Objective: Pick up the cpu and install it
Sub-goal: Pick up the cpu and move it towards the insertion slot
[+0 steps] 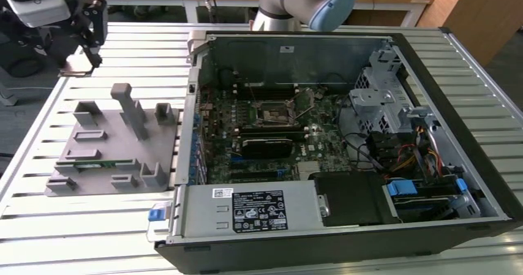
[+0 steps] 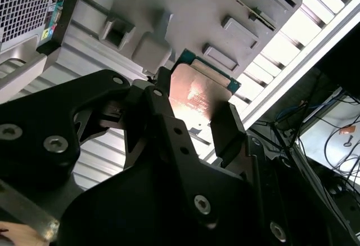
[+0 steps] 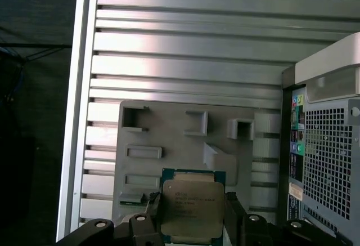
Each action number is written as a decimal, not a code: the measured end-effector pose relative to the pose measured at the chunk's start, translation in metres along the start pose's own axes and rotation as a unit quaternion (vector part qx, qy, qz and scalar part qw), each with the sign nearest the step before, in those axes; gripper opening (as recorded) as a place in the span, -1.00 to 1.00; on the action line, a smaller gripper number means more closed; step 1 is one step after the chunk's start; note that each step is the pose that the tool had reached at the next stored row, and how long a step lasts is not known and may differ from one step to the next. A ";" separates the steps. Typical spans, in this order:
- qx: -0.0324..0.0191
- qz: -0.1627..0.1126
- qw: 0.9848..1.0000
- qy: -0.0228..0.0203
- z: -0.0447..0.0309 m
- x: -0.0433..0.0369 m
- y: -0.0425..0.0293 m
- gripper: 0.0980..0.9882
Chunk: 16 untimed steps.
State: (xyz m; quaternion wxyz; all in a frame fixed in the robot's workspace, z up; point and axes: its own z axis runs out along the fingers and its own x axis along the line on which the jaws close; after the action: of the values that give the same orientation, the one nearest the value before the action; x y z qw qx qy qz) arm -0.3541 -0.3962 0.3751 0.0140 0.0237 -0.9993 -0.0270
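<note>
The cpu (image 3: 191, 209) is a flat square chip with a silver metal top and a green edge. My gripper (image 3: 191, 217) is shut on it, one black finger on each side. In the second wrist view the cpu (image 2: 199, 91) glows in reddish light between the fingers (image 2: 228, 125). In the exterior view my gripper (image 1: 82, 60) hangs above the table at the far left, over the far end of the grey parts tray (image 1: 106, 146). The open computer case (image 1: 327, 134) lies to the exterior view's right, and the motherboard's cpu socket (image 1: 274, 113) is uncovered.
The grey tray (image 3: 169, 139) has several raised holders, and a green memory stick (image 1: 94, 163) lies in one. A black heatsink block (image 1: 266, 146) sits on the motherboard. The case wall (image 1: 192, 103) stands between tray and socket. The slatted metal table (image 1: 82, 226) stretches to the front.
</note>
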 end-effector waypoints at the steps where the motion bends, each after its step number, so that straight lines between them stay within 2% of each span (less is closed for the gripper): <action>1: 0.000 0.000 1.000 0.000 -0.0001 -0.0023 -0.0001 -0.03; 16: 0.000 0.000 1.000 0.003 -0.0010 -0.0360 -0.0016 -0.03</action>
State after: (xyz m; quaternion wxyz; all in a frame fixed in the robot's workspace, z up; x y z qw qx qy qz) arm -0.3181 -0.3960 0.3751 0.0166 0.0237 -0.9992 -0.0271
